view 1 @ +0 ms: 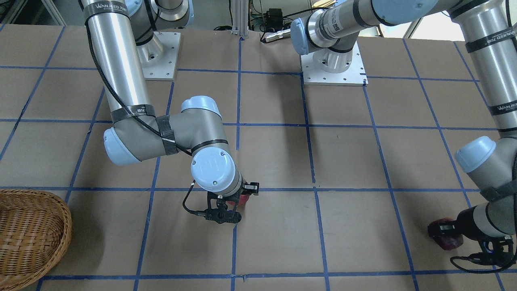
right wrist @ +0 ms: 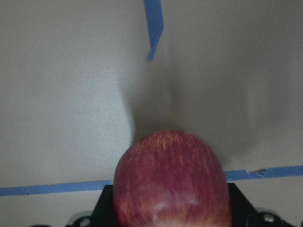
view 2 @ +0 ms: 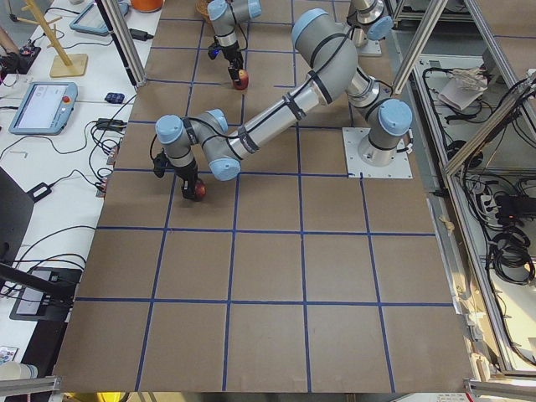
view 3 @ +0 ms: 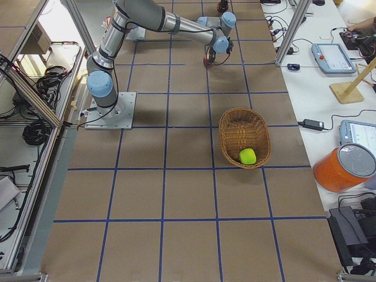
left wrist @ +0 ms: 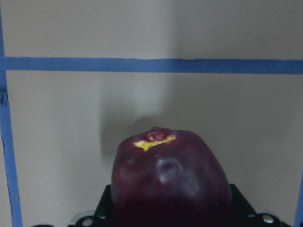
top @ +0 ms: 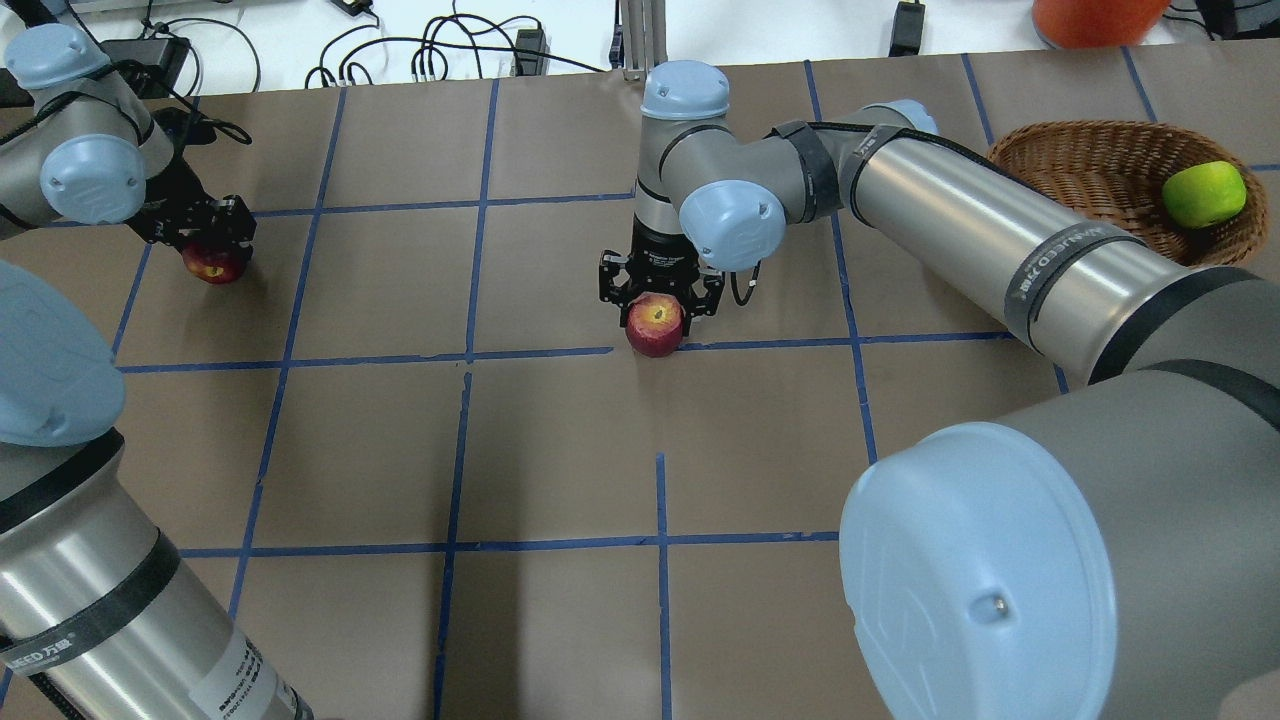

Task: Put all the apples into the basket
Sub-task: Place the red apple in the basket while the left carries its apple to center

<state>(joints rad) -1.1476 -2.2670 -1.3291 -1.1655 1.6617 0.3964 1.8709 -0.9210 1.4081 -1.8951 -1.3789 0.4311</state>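
Observation:
The red apple (top: pixel 655 325) sits between the fingers of my right gripper (top: pixel 660 300) at mid-table, low over the paper; it fills the bottom of the right wrist view (right wrist: pixel 173 179). The dark maroon apple (top: pixel 212 265) is in my left gripper (top: pixel 208 240) at the far left, also low; it shows in the left wrist view (left wrist: pixel 170 175). The yellow-green apple (top: pixel 1203 193) lies inside the wicker basket (top: pixel 1090 170) at the far right. In the front view the right gripper (view 1: pixel 234 204) holds the red apple (view 1: pixel 243 200), and the left gripper (view 1: pixel 454 236) holds the maroon apple (view 1: pixel 451 241).
Brown paper with a blue tape grid covers the table. The basket (view 1: pixel 28 238) stands about two squares to the right of the right gripper. An orange container (view 3: pixel 346 167), tablets and cables lie off the table's far edge. The arm bases (view 1: pixel 333 66) sit at the near edge.

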